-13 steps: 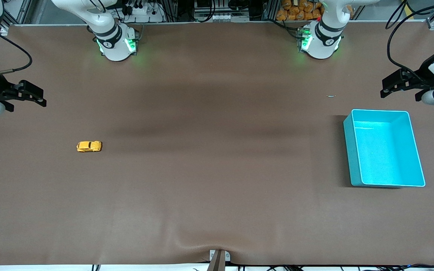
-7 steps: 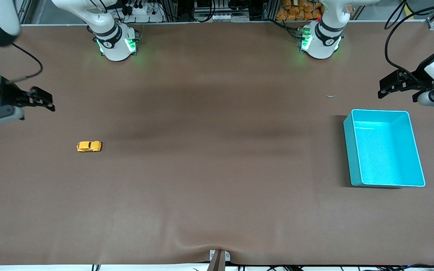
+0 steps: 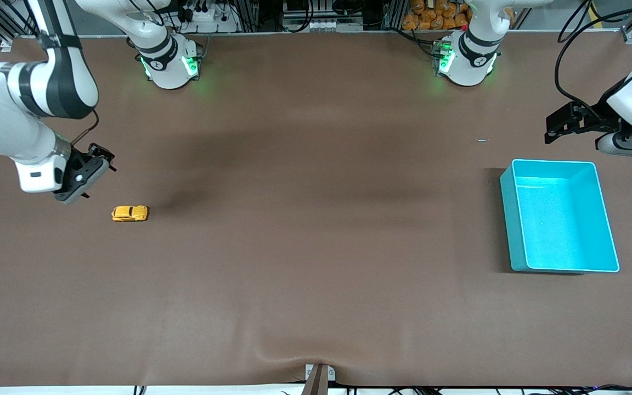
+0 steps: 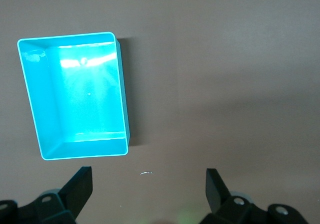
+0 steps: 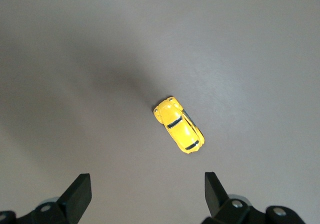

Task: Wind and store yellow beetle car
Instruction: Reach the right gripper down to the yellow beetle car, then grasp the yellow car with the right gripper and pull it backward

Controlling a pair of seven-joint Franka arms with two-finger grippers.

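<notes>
The yellow beetle car (image 3: 129, 213), glossy and rounded with dark windows, sat on its wheels on the matte brown counter (image 3: 316, 247) toward the right arm's end. The right gripper (image 3: 94, 164) hung over the counter near the car, angled downward, jaws spread and empty. The smooth teal rectangular bin (image 3: 560, 269) stood toward the left arm's end; the left gripper (image 3: 560, 122) hovered beside it, jaws spread.

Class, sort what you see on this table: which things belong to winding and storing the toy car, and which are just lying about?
Belongs to the job:
- yellow beetle car, on the table
- teal bin, empty
- right hand, open, near the car
- left hand, open, waiting near the bin

Lying about:
- small pale scrap on the table
</notes>
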